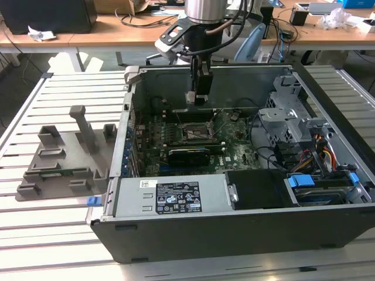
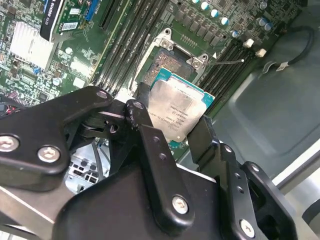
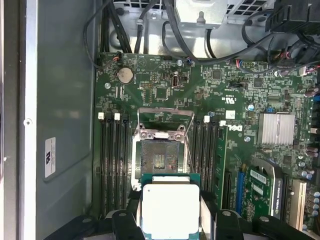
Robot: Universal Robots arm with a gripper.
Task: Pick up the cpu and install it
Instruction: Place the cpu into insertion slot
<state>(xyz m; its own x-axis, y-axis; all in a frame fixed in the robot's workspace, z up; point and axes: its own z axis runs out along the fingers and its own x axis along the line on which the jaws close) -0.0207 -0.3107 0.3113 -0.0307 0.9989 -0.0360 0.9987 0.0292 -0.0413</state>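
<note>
The cpu point(image 2: 177, 111) is a flat square chip with a silver top and a thin green edge. My gripper point(image 2: 172, 122) is shut on it, one black finger on each of two opposite edges. In the first wrist view the cpu point(image 3: 170, 205) hangs in my gripper point(image 3: 170, 209) just short of the open socket point(image 3: 160, 157), whose metal frame is lifted. The exterior view shows my gripper point(image 1: 197, 98) inside the open computer case, a little above the motherboard and over the socket point(image 1: 196, 133).
The case walls point(image 1: 135, 105) enclose the motherboard. Memory slots point(image 3: 112, 160) flank the socket, with a heatsink point(image 3: 275, 128) and loose cables point(image 3: 175, 35) nearby. A power supply point(image 1: 170, 199) and drive cage point(image 1: 287, 111) fill the case's other parts. A grey plastic tray point(image 1: 64, 158) lies on the slatted table.
</note>
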